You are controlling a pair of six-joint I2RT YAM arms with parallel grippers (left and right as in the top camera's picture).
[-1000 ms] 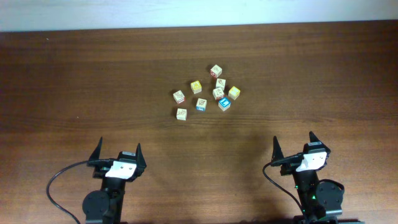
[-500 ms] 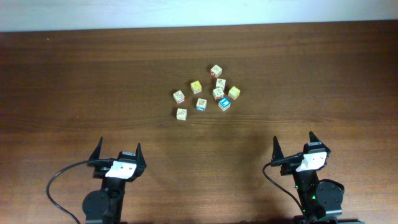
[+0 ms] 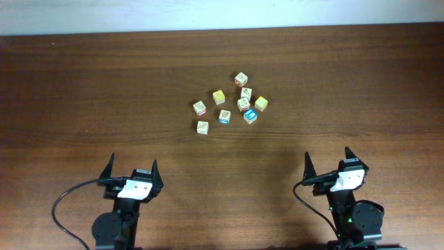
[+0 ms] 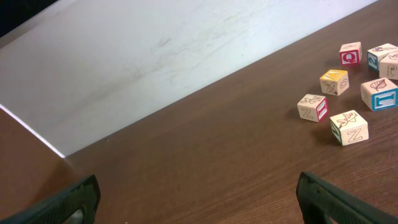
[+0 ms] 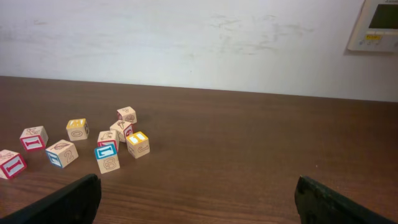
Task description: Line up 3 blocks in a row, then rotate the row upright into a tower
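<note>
Wooden blocks [image 3: 243, 104] lie clustered mid-tabletop [image 3: 83, 90], toward the far edge. At the near edge my left pincer [image 3: 132, 164] and right pincer [image 3: 327, 155] are both spread wide and empty. The cluster lies ahead and between them, neither clearly nearer. Cubes offer no long axis.

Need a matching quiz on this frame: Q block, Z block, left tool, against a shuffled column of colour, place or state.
Things:
1. Q block
2. Z block
3. left tool

Descriptions:
a. open, holding nothing
b. red letter face
c. the block closest to the left tool

Pairs: 1-b, 2-c, 3-a
</note>
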